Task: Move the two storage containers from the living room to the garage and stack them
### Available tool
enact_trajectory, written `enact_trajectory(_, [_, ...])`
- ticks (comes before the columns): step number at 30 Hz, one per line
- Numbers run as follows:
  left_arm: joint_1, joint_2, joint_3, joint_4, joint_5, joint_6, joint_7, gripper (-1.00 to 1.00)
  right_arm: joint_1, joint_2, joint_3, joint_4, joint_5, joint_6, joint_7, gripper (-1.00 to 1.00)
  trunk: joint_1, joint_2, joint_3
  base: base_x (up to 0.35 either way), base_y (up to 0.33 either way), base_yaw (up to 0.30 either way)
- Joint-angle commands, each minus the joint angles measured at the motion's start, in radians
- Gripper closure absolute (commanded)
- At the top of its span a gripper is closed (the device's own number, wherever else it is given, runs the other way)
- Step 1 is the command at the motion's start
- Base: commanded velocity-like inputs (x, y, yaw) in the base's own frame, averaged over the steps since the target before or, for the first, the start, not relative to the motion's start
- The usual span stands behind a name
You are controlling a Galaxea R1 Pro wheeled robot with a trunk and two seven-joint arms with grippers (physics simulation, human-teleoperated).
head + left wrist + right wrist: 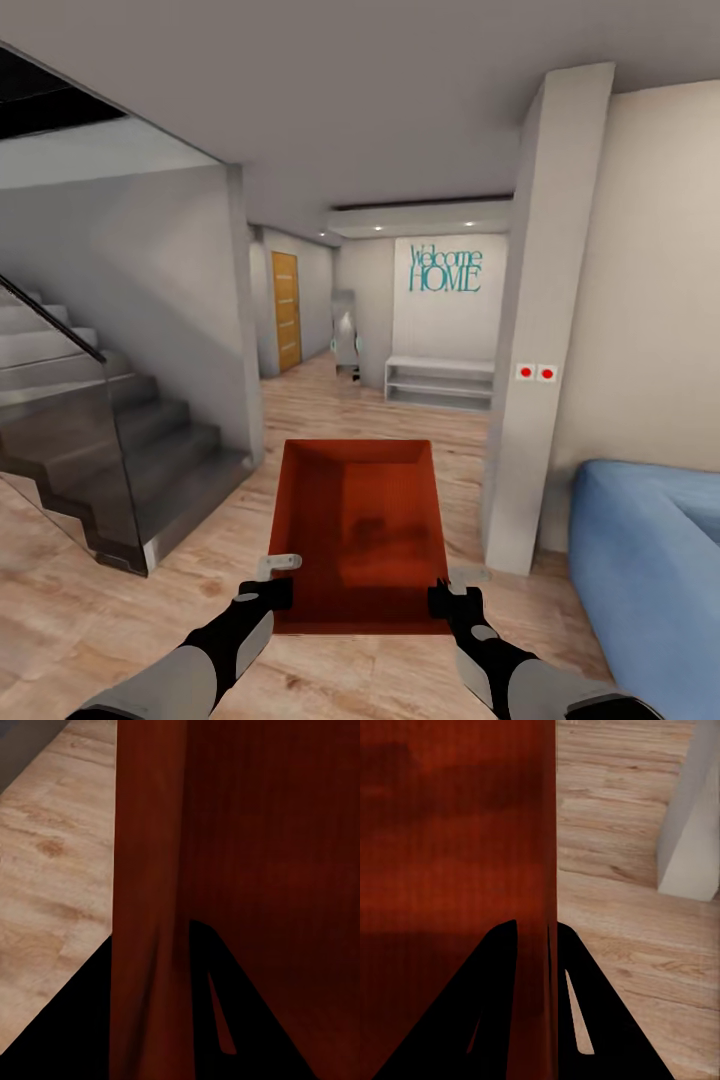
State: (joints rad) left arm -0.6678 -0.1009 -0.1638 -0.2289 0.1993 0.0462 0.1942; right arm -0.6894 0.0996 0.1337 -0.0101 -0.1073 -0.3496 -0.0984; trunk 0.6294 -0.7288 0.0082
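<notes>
One red-orange open-top storage container (360, 530) hangs in front of me above the light wood-plank floor of the living room, carried between both arms. My left gripper (281, 577) is shut on its left wall (150, 870), one finger on each side of the wall. On the opposite side, my right gripper (450, 585) is shut on the right wall (547, 870), whose thin edge runs between the two dark fingers (495, 1012). The container is empty inside.
A grey staircase with a glass side panel (110, 450) rises at the left. A white pillar (540, 330) and a blue sofa (650, 560) stand at the right. Ahead, a hallway holds a white bench (440, 382), a "Welcome HOME" wall sign and a wooden door (286, 310).
</notes>
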Motion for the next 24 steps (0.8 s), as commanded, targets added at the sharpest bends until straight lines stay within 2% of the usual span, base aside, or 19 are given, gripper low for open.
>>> enact_trajectory(1, [-0.001,0.038,0.079,-0.006,-0.012,-0.063,0.014,1.00,0.001,0.000,-0.009,0.010,-0.014,-0.005,0.000,1.00,0.001,0.000,0.000,0.322,0.000,0.004])
enact_trajectory(24, [-0.001,0.038,0.079,-0.001,-0.012,-0.062,0.014,1.00,0.001,-0.002,-0.009,0.010,-0.015,-0.006,0.000,1.00,0.001,0.000,0.000,0.322,0.000,0.000])
